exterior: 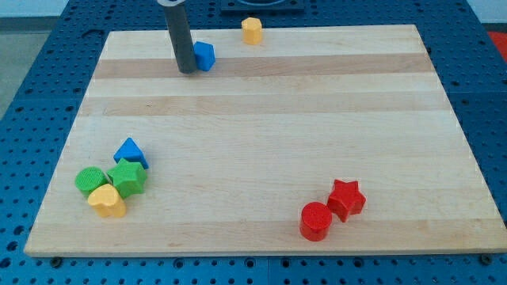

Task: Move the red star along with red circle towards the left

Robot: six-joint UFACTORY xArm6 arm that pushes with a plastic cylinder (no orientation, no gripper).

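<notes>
Camera view shows my tip (188, 71) parked near the view's top left, just beside a blue block (205, 55). No gripper on this rig to spread or pinch, only the bare rod. My targets sit well apart from it, down by the bench (261, 111) bottom edge toward the view's right: red star (347, 198) touching red circle (316, 221), the circle lower-left of the star. I reckon I need to swing round to the star's right side first, then push left.

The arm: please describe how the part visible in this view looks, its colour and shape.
Only the rod shows: a straight, smooth, dark grey cylinder entering from the view's top under a lighter grey collar. My tip ends blunt, just left of the blue block. No cables or markings show.
</notes>
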